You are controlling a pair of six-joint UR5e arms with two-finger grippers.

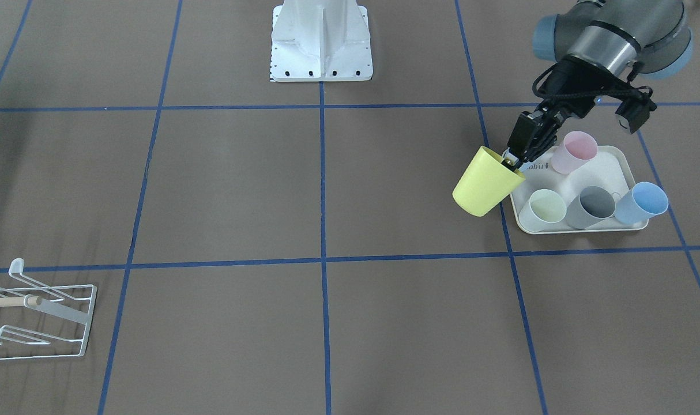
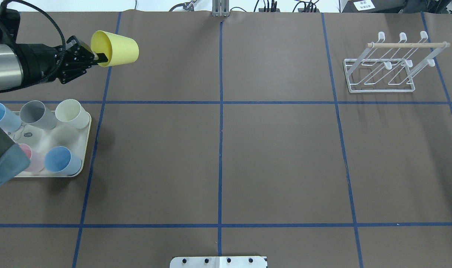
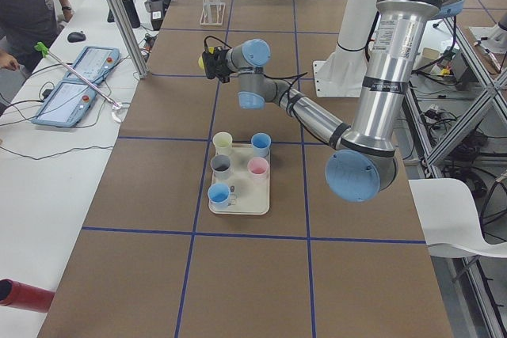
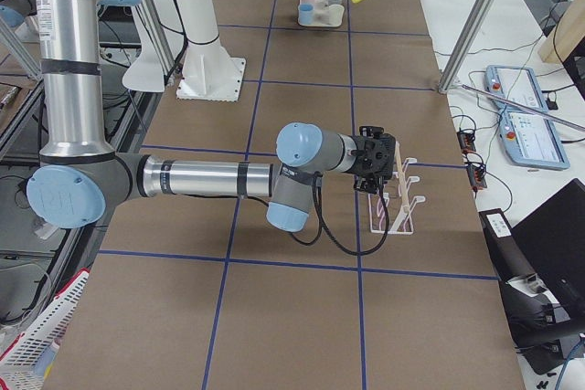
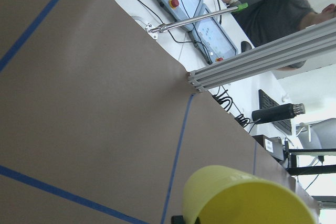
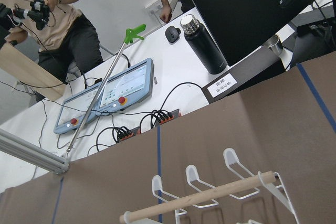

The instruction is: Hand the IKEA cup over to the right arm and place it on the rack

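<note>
**Item 1. Yellow cup** (image 2: 118, 48): IKEA-type plastic tumbler. It is held in the air on its side, with its mouth turned towards the arm and its base pointing away. It is clear of the tray (image 2: 85, 128), off the tray's side that faces the rack, and touches none of the cups there.

**Item 2. Left gripper** (image 2: 101, 57): black, two-finger, clenched on the yellow cup's rim. One finger is inside the mouth and the other is against the outer wall.

**Item 3. Tray**: cream, rounded corners, flat on the bench (image 2: 278, 156). It holds five upright cups:
- blue cup (image 2: 0, 115)
- grey cup (image 2: 36, 113)
- pale green cup (image 2: 71, 111)
- pink cup (image 2: 32, 160), partly hidden by the arm
- second blue cup (image 2: 62, 160)

**Item 4. Rack** (image 2: 378, 59): white wire frame with slanting prongs that end in rounded tips, and a wooden dowel (image 2: 408, 44) across the top. It stands well apart from the tray, at the opposite end of the bench. No cup hangs on it.

**Item 5. Right gripper** (image 4: 384, 166): seen only in the right side view, far from the tray and just beside the rack. I cannot tell whether it is clenched or released.

**Item 6. Bench**: brown surface marked with a grid of blue tape.
</note>
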